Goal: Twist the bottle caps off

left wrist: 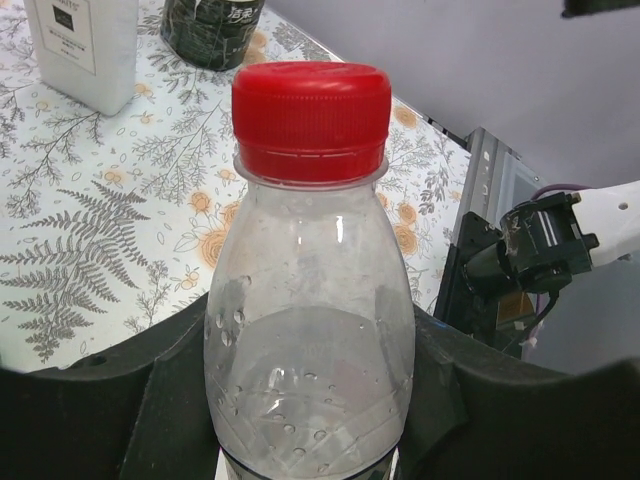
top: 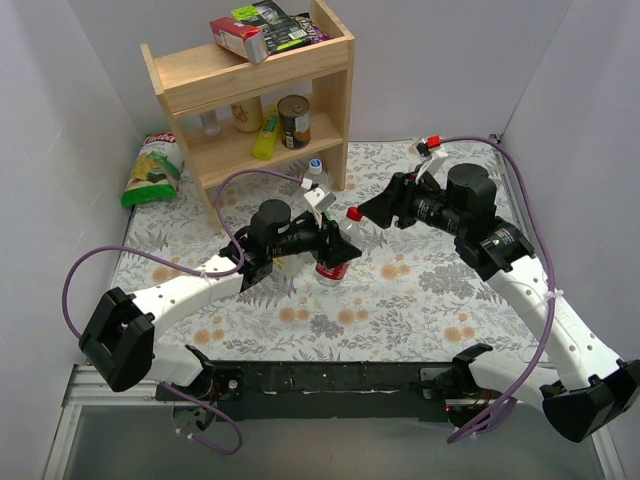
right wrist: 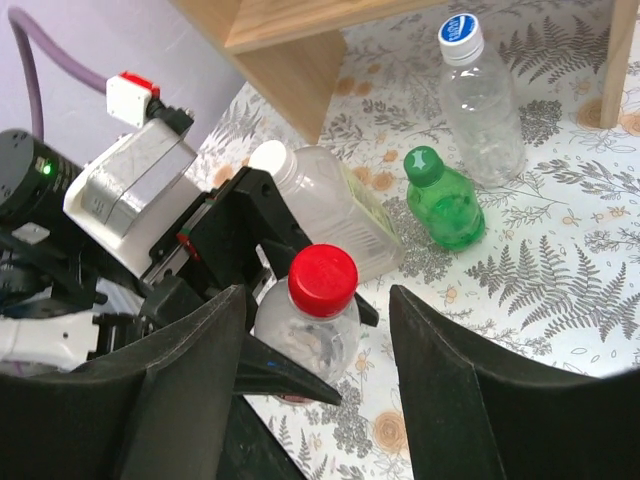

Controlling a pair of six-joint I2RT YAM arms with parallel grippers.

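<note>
My left gripper (top: 325,242) is shut on the body of a small clear red-labelled bottle (top: 333,262), which is held up over mid table. The left wrist view shows that bottle (left wrist: 310,330) wedged between my fingers, with its red cap (left wrist: 311,120) screwed on top. My right gripper (right wrist: 318,300) hovers open over the red cap (right wrist: 322,279), one finger on each side and neither touching it. Behind stand a large clear bottle (right wrist: 335,210) with a white cap (right wrist: 268,160) and a green bottle (right wrist: 447,208) with a green cap (right wrist: 421,163). A slim clear bottle (right wrist: 482,105) carries a blue cap (right wrist: 459,33).
A wooden shelf (top: 250,90) with cans and boxes stands at the back, a chips bag (top: 152,170) to its left. A white container (left wrist: 85,45) and a dark jar (left wrist: 212,25) stand on the floral cloth beyond the held bottle. The right arm's base (left wrist: 530,250) shows at the table edge.
</note>
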